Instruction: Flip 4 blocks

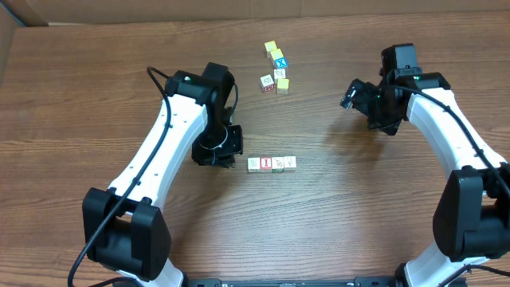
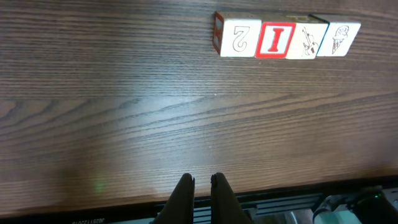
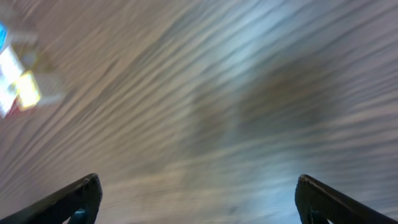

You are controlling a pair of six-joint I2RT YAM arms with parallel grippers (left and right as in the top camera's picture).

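Observation:
Four picture blocks lie touching in a row mid-table (image 1: 272, 163). In the left wrist view they sit at the top: a "2" block (image 2: 239, 38), a red-framed "I" block (image 2: 275, 39), one with a drawing (image 2: 308, 40) and one with an ice-cream cone (image 2: 339, 37). My left gripper (image 1: 233, 153) (image 2: 201, 180) is shut with nothing in it, just left of the row and clear of it. My right gripper (image 1: 349, 97) (image 3: 199, 186) hangs open and empty at the right rear, its fingers spread wide over bare wood in a blurred view.
A loose cluster of other small cubes (image 1: 276, 68), some yellow-topped and one blue, sits at the back centre, and shows as a blur at the left edge of the right wrist view (image 3: 18, 81). Brown cardboard lines the table's far edge (image 1: 239, 9).

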